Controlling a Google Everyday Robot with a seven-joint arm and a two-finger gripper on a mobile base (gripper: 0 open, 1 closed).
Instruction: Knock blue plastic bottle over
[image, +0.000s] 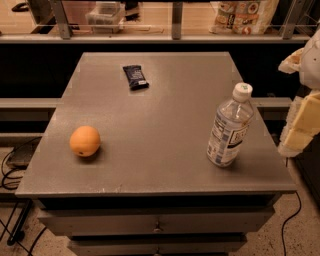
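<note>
Logged blue plastic bottle (229, 131) standing on its base at right-front of matte grey table (150, 170): clear ribbed plastic, white screw cap, printed label. Found gripper (301, 125), cream and blocky, past table's right edge, near bottle but apart; holding nothing, whether open or closed impossible to tell. Noted round orange fruit (85, 141) front-left, dark flat wrapper (135, 77) at back.

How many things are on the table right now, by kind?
Bottle: 1
Orange: 1
Snack wrapper: 1
Total: 3
Gripper is off the right edge of the table, apart from the bottle.
</note>
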